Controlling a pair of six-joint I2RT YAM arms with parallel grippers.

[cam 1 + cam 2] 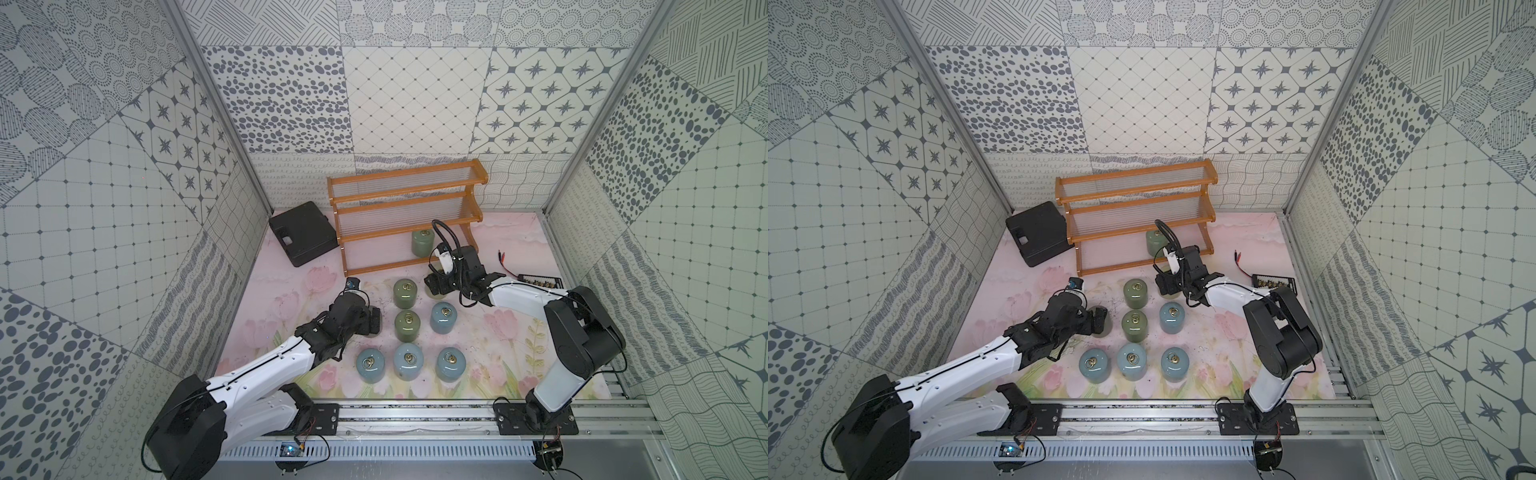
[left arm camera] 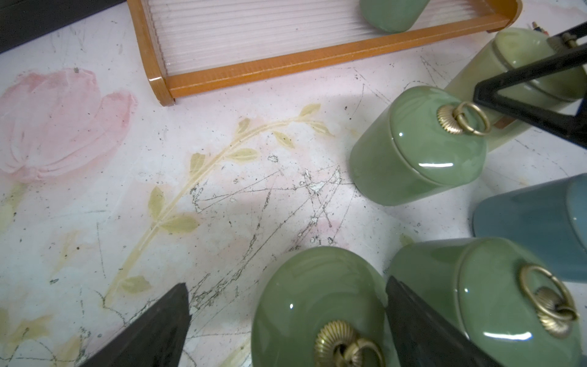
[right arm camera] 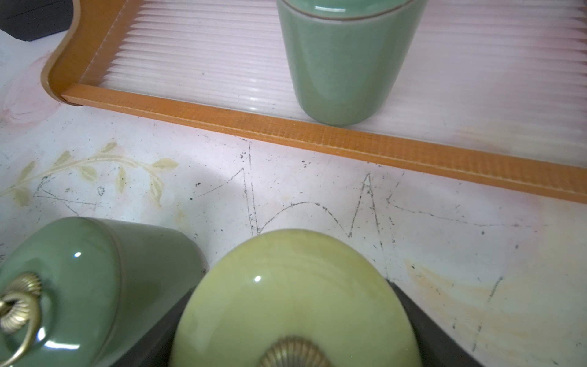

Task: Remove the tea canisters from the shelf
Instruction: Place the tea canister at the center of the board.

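**Left pincer** point(image 1: 375, 321). We found its jaws wide apart, straddling the first green canister point(image 2: 317, 295), which stood upright on the table point(image 1: 291, 299). In the left wrist view one black finger point(image 2: 422, 327) sat close at the jar's side and the other stood clear of it. We could not tell whether the nearer one touched.

**Right pincer** point(image 1: 434, 289). We found it clamped on the pale yellow canister point(image 3: 295, 286), with a dark finger against each flank in the right wrist view. We could not tell whether the jar's base rested on the table.

**Shelf** point(image 1: 405, 216). This was a three-tier orange-brown rack with wire slats, just beyond the right pincer. The shelf green canister point(image 1: 422, 243) stood upright on its lowest tier, near the front rail.

**Between the two pincers.** The second green canister point(image 1: 405, 292) and the third green canister point(image 1: 407, 324) stood upright on the table, one behind the other and a little apart.

**On the arm-base side of the right pincer.** The lone blue canister point(image 1: 444, 317) stood just beside the third green canister.

**Nearer the arm bases than either pincer.** We counted a row of three light blue jars, all upright and apart:
- the left blue canister point(image 1: 370, 365)
- the middle blue canister point(image 1: 408, 360)
- the right blue canister point(image 1: 450, 363)

**Other items.**
- A flat black case point(image 1: 301, 239) lay beyond the left pincer, just beside the shelf's end.
- A small black board point(image 1: 536, 282) with red and black leads lay outward of the right pincer.
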